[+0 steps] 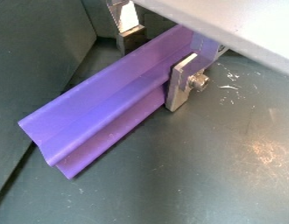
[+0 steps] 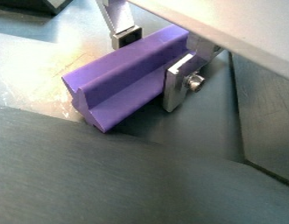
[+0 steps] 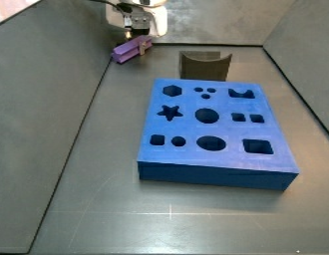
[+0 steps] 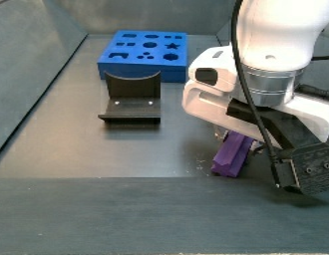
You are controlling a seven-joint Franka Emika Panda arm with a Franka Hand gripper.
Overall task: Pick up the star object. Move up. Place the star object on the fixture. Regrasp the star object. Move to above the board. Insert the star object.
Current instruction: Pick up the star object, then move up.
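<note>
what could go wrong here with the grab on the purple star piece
The gripper straddles the star object near one end, not its middle, so the long free end may sag or twist when lifted. One end looks to be touching the floor; the piece could drag. The fixture and the board are still apart from it.

Purple star object (image 1: 112, 101) — lying on the floor, between pincer (image 1: 157, 61) fingers.
</note>
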